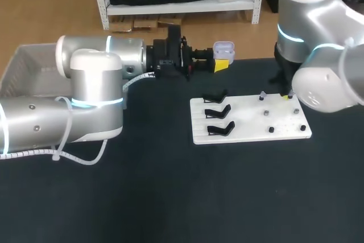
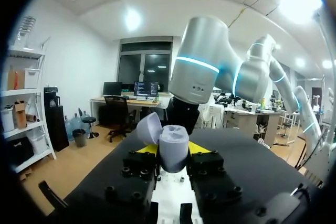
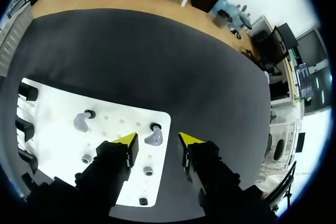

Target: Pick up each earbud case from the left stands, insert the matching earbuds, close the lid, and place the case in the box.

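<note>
Now at left claw [image 2: 174, 150]: one open case [image 2: 173, 142], gripped.
Right claw [image 3: 157, 140]: partly open.
Earbuds [image 3: 154, 139]: two on board [image 3: 52, 127].
Stands [image 1: 218, 112]: three.

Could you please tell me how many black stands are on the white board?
3, in a column along the left side of the board: far stand, middle stand, near stand. All are empty; none seems hidden.

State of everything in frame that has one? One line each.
earbud case: lid open, held off the table
left hand: shut on the earbud case
right hand: open, over the white board
earbud: on the board, under the right hand, not gripped
second earbud: on the board, untouched
black stands: all three empty
</note>
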Robot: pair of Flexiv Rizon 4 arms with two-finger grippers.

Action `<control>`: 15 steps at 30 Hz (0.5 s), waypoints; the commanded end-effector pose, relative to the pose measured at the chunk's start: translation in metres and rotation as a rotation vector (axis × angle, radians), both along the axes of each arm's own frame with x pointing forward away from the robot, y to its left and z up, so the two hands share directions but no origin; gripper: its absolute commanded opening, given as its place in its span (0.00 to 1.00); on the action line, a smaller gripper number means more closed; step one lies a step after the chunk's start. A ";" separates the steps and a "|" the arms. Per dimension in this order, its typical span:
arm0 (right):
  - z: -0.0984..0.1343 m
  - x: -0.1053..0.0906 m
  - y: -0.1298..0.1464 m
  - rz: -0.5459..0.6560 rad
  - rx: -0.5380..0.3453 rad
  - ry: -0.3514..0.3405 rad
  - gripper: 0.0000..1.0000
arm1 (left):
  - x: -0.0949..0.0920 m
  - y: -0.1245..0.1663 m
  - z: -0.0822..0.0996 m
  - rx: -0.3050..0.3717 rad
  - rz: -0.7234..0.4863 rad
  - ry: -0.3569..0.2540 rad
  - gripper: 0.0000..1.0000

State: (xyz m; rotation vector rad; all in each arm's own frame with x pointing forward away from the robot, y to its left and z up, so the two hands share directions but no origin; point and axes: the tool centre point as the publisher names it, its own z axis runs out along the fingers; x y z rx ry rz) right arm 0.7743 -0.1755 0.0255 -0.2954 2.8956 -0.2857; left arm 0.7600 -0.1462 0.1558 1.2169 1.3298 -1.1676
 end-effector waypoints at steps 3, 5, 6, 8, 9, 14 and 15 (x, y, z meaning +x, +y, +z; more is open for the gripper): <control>-0.002 0.005 0.003 -0.015 -0.004 0.010 0.40 | 0.002 0.000 0.000 -0.001 -0.003 0.000 0.00; -0.002 0.004 0.004 -0.019 -0.004 0.013 0.38 | 0.002 0.000 0.000 -0.001 -0.003 0.000 0.00; -0.002 0.004 0.004 -0.021 -0.003 0.016 0.38 | 0.002 0.000 0.000 -0.001 -0.003 0.000 0.00; -0.003 0.004 0.004 -0.027 -0.003 0.020 0.38 | 0.002 0.000 0.000 -0.001 -0.003 0.000 0.00; -0.004 0.004 0.004 -0.030 -0.001 0.021 0.38 | 0.002 0.000 0.000 -0.001 -0.003 0.000 0.00; -0.006 0.004 0.004 -0.037 0.004 0.027 0.32 | 0.002 0.000 0.000 -0.001 -0.003 0.000 0.00; -0.006 0.004 0.004 -0.038 0.004 0.025 0.30 | 0.002 0.000 0.000 -0.001 -0.003 0.000 0.00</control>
